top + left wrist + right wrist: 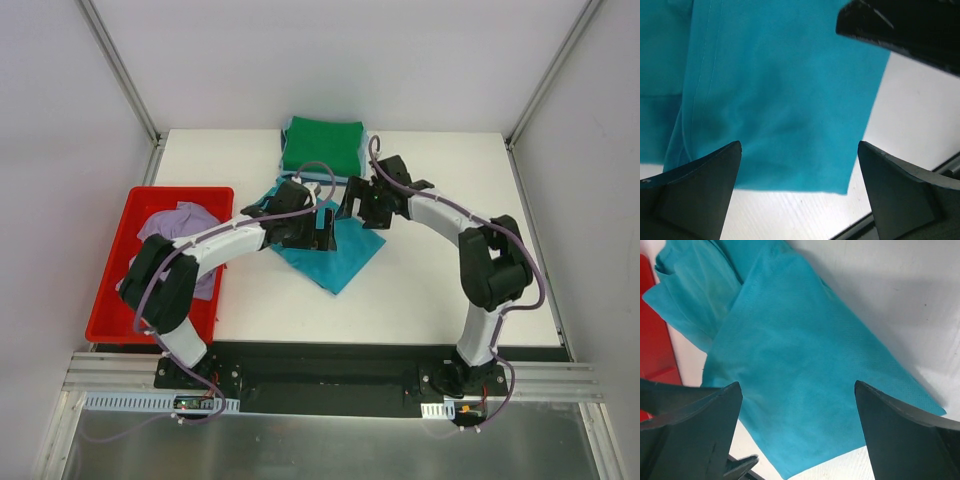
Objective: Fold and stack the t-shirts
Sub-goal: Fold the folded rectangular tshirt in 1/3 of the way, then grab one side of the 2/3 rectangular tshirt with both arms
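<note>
A teal t-shirt (338,257) lies partly folded on the white table, its corner pointing toward the near edge. It fills the left wrist view (780,95) and the right wrist view (800,370). My left gripper (322,226) hovers over its upper left part, open and empty. My right gripper (362,212) hovers over its upper right part, open and empty. A folded green t-shirt (322,146) tops a stack at the table's back, with light blue cloth (279,160) showing under it. A lavender t-shirt (180,228) lies crumpled in the red tray (112,262).
The red tray stands at the table's left edge and shows in the right wrist view (655,355). White table (460,290) lies to the right of the teal shirt. Metal frame posts stand at the back corners.
</note>
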